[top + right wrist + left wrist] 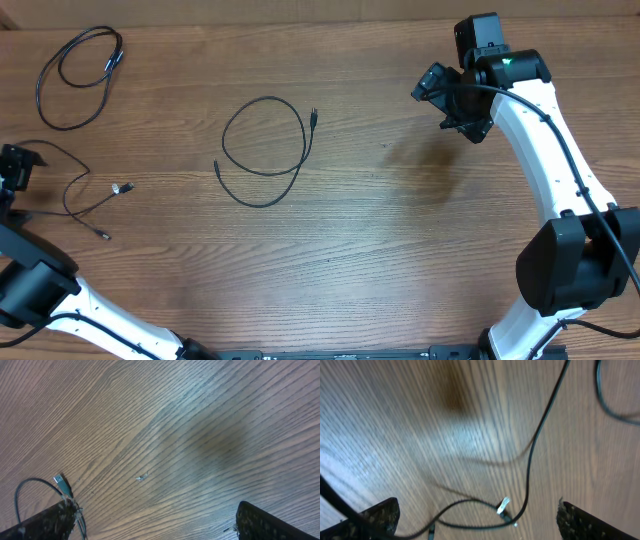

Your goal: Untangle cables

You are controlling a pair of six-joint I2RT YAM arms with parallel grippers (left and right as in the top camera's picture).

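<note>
Three black cables lie apart on the wooden table. A looped cable (78, 75) is at the far left back. A second loop (265, 150) lies mid-table. A thin cable (88, 195) with a silver plug (122, 187) lies at the left. My left gripper (15, 170) is at the left edge beside that thin cable. In the left wrist view it (477, 520) is open, with the thin cable (535, 445) and its plug (504, 506) on the table between the fingers. My right gripper (455, 100) hovers at the back right. It (155, 522) is open and empty, with a cable end (60, 482) beside one finger.
The table's back edge (300, 12) runs along the top of the overhead view. Both arm bases stand along the front edge. A small speck (142, 477) lies on the wood under the right gripper.
</note>
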